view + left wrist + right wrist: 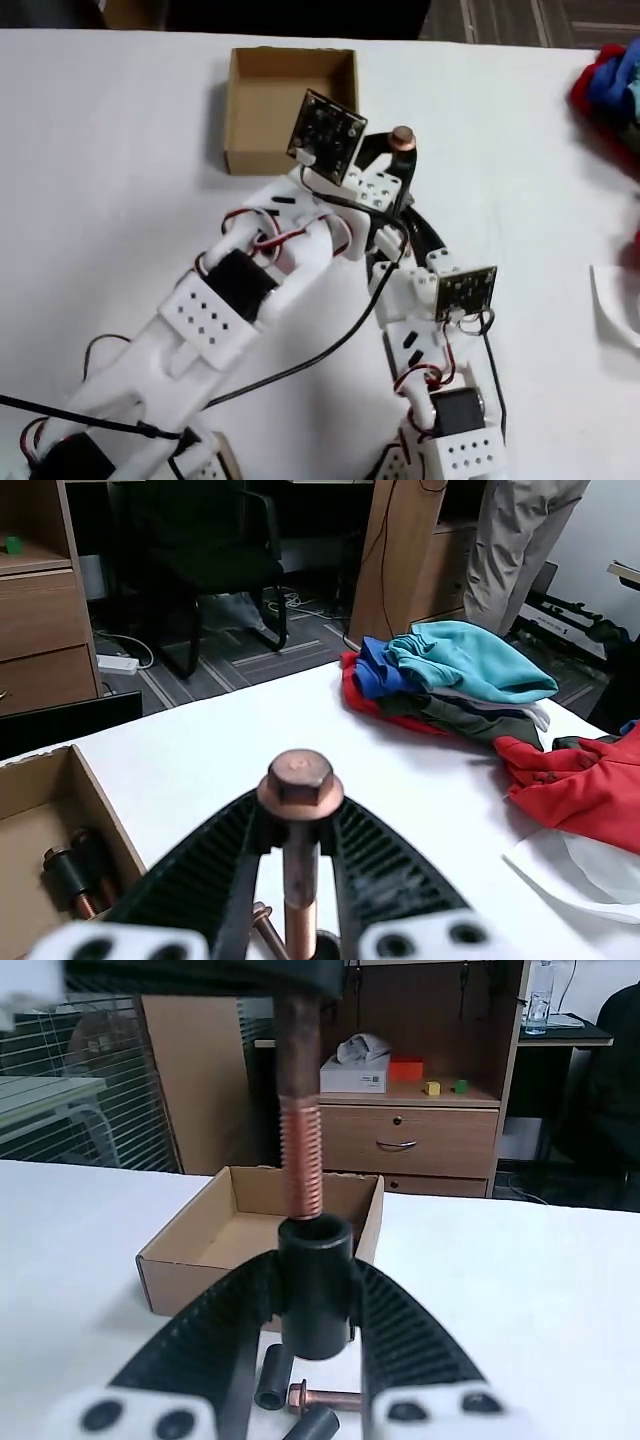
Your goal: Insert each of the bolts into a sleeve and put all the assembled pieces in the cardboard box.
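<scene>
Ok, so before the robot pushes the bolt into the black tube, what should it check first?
1. Grip on the bolt: ok, the left gripper has its jaws shut just under the head.
2. The sleeve upright in the right gripper: ok.
3. Bolt tip at the sleeve's mouth: ok. Exactly centred: cannot tell.
4. The cardboard box open, with room: ok, finished pieces lie in one corner.
5. Parts for the next round: ok, a loose bolt and spare sleeves lie on the table.
</scene>
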You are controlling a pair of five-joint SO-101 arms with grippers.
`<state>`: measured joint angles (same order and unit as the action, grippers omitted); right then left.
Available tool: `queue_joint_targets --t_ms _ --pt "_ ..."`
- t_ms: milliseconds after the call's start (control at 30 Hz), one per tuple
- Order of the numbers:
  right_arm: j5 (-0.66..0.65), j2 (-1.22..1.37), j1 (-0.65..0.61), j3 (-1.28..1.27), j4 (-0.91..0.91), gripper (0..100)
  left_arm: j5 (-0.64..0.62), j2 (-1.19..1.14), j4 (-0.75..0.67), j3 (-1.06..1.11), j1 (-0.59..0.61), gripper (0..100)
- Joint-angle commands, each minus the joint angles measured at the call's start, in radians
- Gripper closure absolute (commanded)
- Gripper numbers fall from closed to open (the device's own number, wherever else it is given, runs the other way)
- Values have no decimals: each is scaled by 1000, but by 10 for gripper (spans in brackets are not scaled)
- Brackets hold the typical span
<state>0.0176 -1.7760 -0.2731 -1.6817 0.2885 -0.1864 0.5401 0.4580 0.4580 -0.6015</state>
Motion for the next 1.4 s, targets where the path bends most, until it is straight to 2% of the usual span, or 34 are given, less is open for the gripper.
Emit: queue_joint_targets --t_ms 0,267,533,1233,1367 --pt "6 -13 -7 -11 -27 977 -5 17 -8 -54 -14 975" --pt "5 -13 -7 -11 -27 977 -5 -43 -3 -54 -17 975" --pt "5 -13 -7 -11 -27 977 3 -64 -6 -56 -71 975" --pt "5 -13 -5 -11 -27 977 3 -58 -6 65 -61 975" --pt "5 -13 -5 -11 -27 977 3 -57 2 70 -18 974"
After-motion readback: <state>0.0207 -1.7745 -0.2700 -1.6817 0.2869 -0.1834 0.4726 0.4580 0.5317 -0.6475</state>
